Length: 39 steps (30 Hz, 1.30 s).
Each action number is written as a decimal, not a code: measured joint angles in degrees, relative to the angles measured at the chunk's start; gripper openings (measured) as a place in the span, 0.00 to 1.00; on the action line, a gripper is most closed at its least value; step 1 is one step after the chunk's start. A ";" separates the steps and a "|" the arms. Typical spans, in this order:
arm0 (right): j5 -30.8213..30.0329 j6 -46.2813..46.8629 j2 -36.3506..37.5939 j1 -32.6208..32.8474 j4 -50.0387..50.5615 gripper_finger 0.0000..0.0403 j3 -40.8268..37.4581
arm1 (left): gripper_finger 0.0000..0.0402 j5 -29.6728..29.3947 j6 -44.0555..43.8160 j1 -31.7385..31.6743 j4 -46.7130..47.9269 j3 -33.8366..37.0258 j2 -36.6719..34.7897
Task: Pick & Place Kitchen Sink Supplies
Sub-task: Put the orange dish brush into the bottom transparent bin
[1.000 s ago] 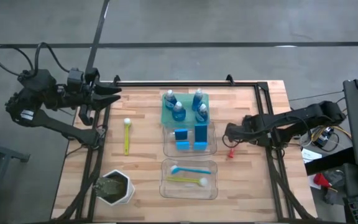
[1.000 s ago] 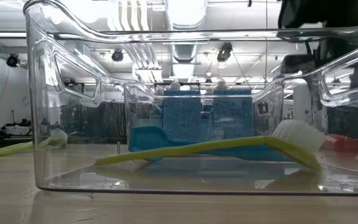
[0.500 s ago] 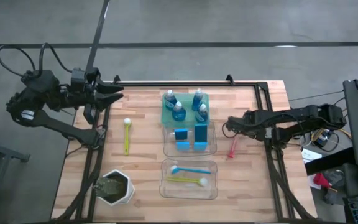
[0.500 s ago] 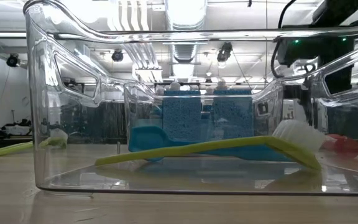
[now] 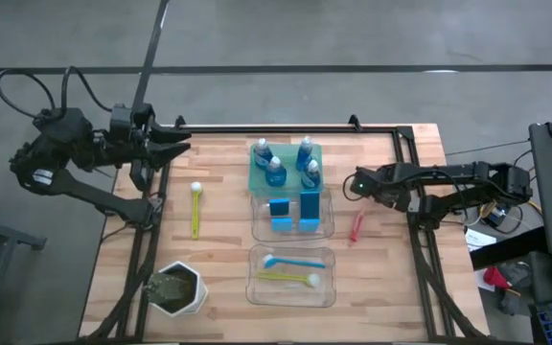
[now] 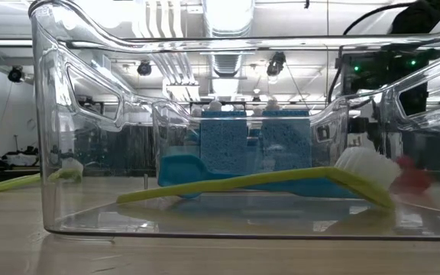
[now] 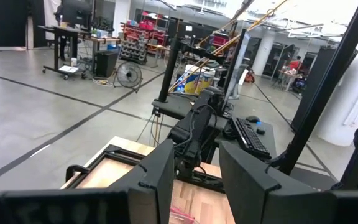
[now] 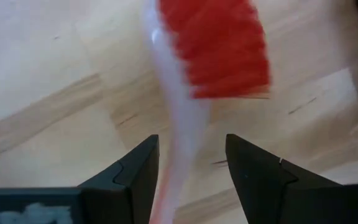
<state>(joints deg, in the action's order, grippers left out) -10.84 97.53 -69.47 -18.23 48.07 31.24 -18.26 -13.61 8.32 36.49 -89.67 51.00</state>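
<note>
While right gripper (image 8: 188,168) gapes astride red brush (image 5: 356,226), four bottles (image 5: 274,171), some sponges (image 5: 310,205).

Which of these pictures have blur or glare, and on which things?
Right wrist view: the red brush is smeared, its bristle edges soft. Low view: the same brush is a red blur behind the clear bin, whose walls mirror the ceiling lights. High view: even light, sharp, with weak shadows on the table.
</note>
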 joint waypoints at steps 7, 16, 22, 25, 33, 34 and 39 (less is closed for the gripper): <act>3.11 -0.69 0.00 -0.60 -1.76 0.43 -1.29 | 0.30 0.04 -0.04 0.01 0.00 0.00 0.00; 3.35 -0.95 0.11 -0.57 -6.84 0.33 -3.71 | 0.30 0.17 -0.14 0.02 -0.01 0.00 0.09; 3.42 -5.20 0.00 -0.57 -7.71 0.20 -2.92 | 0.30 0.17 -0.17 0.00 0.00 0.00 0.11; 3.38 -7.42 0.00 -0.57 -7.43 0.13 -2.52 | 0.30 0.17 -0.16 0.01 0.00 0.00 0.11; 3.37 -14.32 0.00 -0.53 -7.01 0.13 0.07 | 0.30 0.17 -0.16 0.02 0.00 0.00 0.17; 3.41 -15.52 0.00 -0.53 -6.90 0.14 0.72 | 0.30 0.17 -0.15 0.02 0.00 0.00 0.17; 4.62 -25.02 0.00 -0.51 -6.61 0.13 5.59 | 0.30 0.17 -0.28 0.02 0.00 0.00 0.17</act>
<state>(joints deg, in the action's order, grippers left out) -6.21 72.51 -69.47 -18.75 41.46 36.83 -18.09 -13.89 8.33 36.49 -89.67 51.18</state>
